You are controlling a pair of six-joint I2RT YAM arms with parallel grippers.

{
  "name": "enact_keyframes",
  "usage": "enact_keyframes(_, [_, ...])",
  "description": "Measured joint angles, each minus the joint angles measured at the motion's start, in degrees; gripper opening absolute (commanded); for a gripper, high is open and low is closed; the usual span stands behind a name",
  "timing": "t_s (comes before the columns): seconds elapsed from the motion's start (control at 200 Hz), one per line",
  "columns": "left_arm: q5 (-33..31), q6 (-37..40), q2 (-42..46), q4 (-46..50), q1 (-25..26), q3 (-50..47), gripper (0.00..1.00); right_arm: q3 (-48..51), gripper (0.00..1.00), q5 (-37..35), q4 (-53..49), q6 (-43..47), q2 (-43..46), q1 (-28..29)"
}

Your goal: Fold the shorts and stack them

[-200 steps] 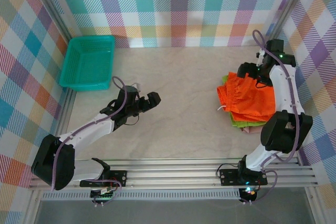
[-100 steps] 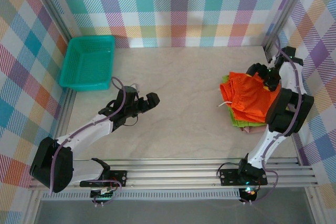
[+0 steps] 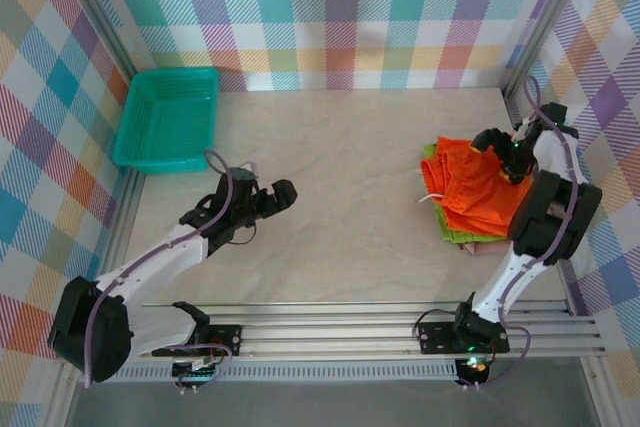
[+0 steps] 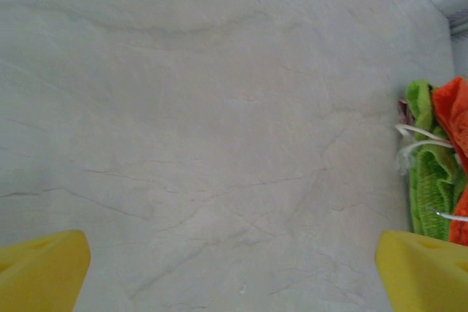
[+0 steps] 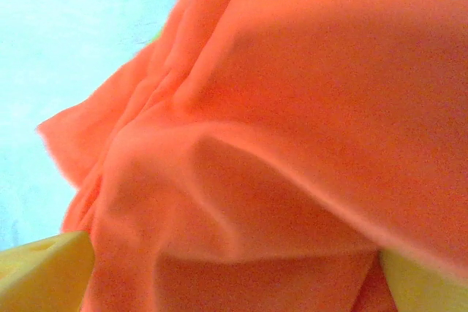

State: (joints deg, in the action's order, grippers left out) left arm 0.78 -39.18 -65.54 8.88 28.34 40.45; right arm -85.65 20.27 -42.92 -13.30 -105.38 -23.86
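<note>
Since a second ago, your left arm has drawn back slightly toward the left, and your right arm has lowered and turned its gripper over the far right part of the pile.

Going left to right, the teal basket [image 3: 130, 142] sits in the far left corner, out of play. The left gripper [image 3: 278, 193] hangs over bare table [image 3: 350, 177] with its yellow fingers [image 4: 44, 264] spread wide and nothing between them. The pile lies well to its right.

The orange shorts [image 3: 478, 185] are on top, with the green shorts [image 3: 456, 234] showing along the left and near edges. A sliver at the near edge looks like the pink shorts [image 3: 487, 243] (too small to be sure). The stack's long axis runs roughly far to near.

The right gripper [image 3: 493, 141] is plainly the nearer one, directly over the orange cloth's far edge. Its fingers [image 5: 44, 261] stand wide apart and are not clamped on anything.

The overhead view gives you the stack's outline. The right wrist view adds a raised fold just below the fingers. The left wrist view adds white drawstrings trailing from the left edge of the pile.
</note>
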Motion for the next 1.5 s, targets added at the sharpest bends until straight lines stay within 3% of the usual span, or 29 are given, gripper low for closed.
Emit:
enact_keyframes(0.145, [-9.29, 4.66, 5.66, 5.66, 0.00, 1.60, 1.00, 6.73, 0.99, 1.49, 4.15, -0.90, 15.32, 1.18])
enact_keyframes(0.27, [-18.34, 10.51, 10.10, 6.80, -0.04, 1.95, 1.00, 17.79, 1.00, 1.46, 13.99, -1.05, 32.06, 4.74])
enact_keyframes(0.38, [-26.40, 17.16, 13.97, 2.14, -0.07, -1.31, 1.00, 31.82, 0.99, 0.76, 24.65, -0.48, 44.00, 9.42])
enact_keyframes(0.48, [-32.68, 23.56, 16.44, -4.70, -0.42, -8.07, 1.00, 43.19, 0.99, -0.94, 32.61, 2.40, 48.15, 12.70])
enact_keyframes(0.635, [-37.42, 30.47, 15.45, -16.20, -3.93, -19.50, 1.00, 55.63, 0.99, -3.98, 42.53, 5.46, 46.03, 16.17])
enact_keyframes(0.83, [-36.89, 34.14, 8.15, -31.19, -10.23, -26.45, 1.00, 63.34, 0.99, -7.06, 59.65, 8.68, 39.21, 19.54])
enact_keyframes(1.055, [-33.62, 35.21, -4.57, -45.81, -14.49, -27.02, 1.00, 65.46, 0.99, -9.35, 77.05, 11.89, 29.62, 20.65])
enact_keyframes(1.23, [-30.12, 36.68, -9.92, -49.16, -16.83, -24.28, 1.00, 65.46, 0.99, -9.38, 90.23, 12.57, 19.71, 20.92])
enact_keyframes(1.5, [-22.62, 38.64, -20.96, -55.60, -20.15, -20.48, 1.00, 63.78, 1.00, -9.33, 91.45, 12.94, 18.05, 21.09])
